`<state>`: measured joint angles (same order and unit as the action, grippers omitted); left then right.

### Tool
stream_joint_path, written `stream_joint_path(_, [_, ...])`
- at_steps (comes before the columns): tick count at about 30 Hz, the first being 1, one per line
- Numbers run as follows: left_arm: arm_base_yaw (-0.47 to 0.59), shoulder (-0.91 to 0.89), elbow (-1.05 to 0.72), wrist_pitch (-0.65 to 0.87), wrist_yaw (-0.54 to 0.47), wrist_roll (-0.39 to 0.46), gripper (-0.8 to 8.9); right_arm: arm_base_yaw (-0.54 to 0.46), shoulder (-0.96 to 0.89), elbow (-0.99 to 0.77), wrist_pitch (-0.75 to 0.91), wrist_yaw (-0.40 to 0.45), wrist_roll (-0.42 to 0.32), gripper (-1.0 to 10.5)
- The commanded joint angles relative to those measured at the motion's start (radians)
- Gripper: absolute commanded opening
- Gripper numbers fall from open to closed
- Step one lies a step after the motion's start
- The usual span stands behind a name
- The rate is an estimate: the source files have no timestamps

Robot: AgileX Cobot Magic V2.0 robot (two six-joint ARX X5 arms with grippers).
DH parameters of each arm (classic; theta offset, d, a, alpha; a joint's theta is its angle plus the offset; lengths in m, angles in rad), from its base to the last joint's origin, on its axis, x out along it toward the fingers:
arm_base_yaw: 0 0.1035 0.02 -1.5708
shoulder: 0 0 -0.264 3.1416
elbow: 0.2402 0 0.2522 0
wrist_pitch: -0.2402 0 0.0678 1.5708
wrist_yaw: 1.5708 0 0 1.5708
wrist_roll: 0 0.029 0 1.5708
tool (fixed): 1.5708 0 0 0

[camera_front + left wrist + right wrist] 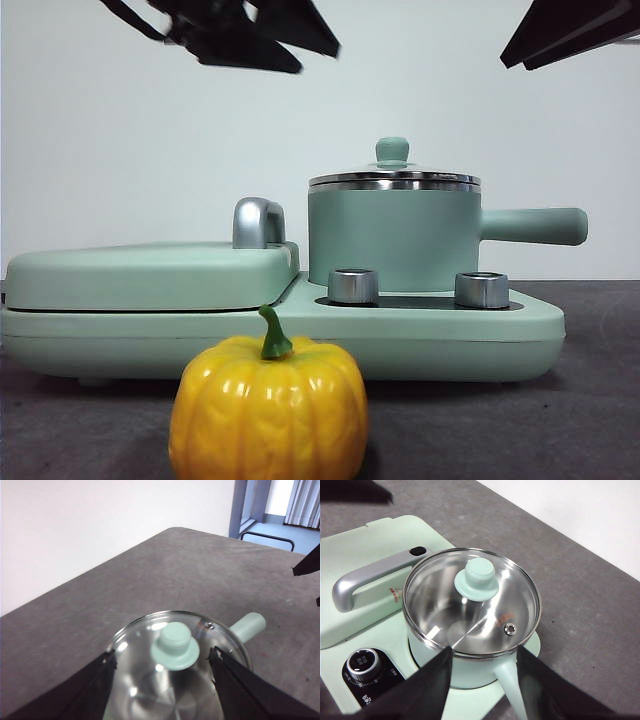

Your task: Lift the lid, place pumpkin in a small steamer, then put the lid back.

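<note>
**Ana:** Grey cloth covers the surface (590, 420), with a plain white wall behind. On it sits the mint-green cooker base (440, 330), carrying the mint-green cylindrical small steamer with its long straight side handle (395, 240) on the right side. The round clear glass lid with its steel rim and mint-green knob (392, 152) is seated on it, not yet lifted.

**Ben:** And the glossy yellow-orange ribbed toy pumpkin with the green stem (268, 410)?

**Ana:** Nearest of all, on the cloth in front of the cooker, untouched.

**Ben:** Both arms hang high. The left end effector (162, 660) is spread wide above the knob, holding nothing. The right end effector (482, 665) is likewise parted and empty, over the pot's handle side.

**Ana:** The knob is small and smooth. Closing off-centre could let the glass slip, tilt and clatter against the rim.

**Ben:** Both arms converging there could also collide.
</note>
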<state>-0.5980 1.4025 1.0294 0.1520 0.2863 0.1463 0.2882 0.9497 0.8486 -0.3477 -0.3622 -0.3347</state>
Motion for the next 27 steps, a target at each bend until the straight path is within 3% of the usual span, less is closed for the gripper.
stream_joint_path(1, [-0.024,0.050,0.027,0.051,0.002,-0.010,2.99,0.005,0.008,0.022,0.011,0.003,0.016,2.1])
stream_joint_path(7, [-0.055,0.141,0.036,0.137,0.002,-0.010,2.99,0.005,0.008,0.022,0.011,0.003,0.039,2.1])
stream_joint_path(27, [-0.071,0.386,0.224,0.142,0.000,-0.060,2.99,0.005,0.008,0.022,0.010,0.002,0.045,2.1])
